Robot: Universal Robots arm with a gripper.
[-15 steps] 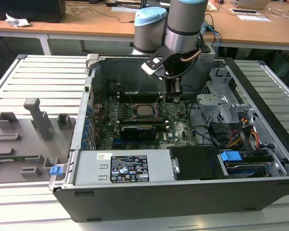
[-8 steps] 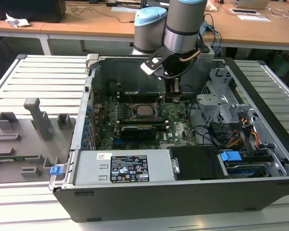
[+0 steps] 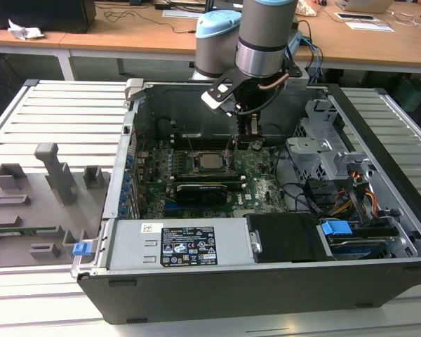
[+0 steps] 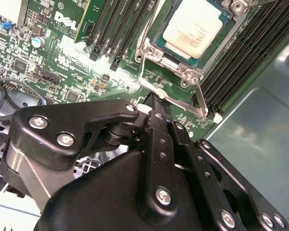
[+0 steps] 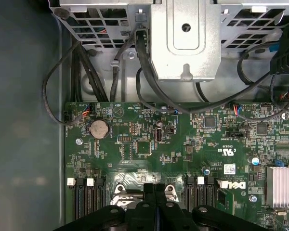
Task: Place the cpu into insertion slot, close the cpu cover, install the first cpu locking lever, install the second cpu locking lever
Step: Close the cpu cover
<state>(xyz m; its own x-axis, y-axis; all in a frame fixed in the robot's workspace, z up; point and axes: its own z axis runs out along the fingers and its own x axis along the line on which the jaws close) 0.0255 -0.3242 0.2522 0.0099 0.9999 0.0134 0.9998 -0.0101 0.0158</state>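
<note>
An open computer case (image 3: pixel 231 295) sits on a slatted table (image 3: pixel 63 105), with grey fixture blocks (image 3: pixel 52 172) beside it at the exterior view's left. A labelled power supply (image 3: pixel 175 242) lies inside the case. The first wrist view shows a coin cell battery (image 5: pixel 98 128) and a finned heatsink (image 5: pixel 282 185) on the motherboard (image 5: pixel 192 130).

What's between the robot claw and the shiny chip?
The cpu cover and a thin silver lever lie between gripper and cpu, in the second wrist view.
</note>
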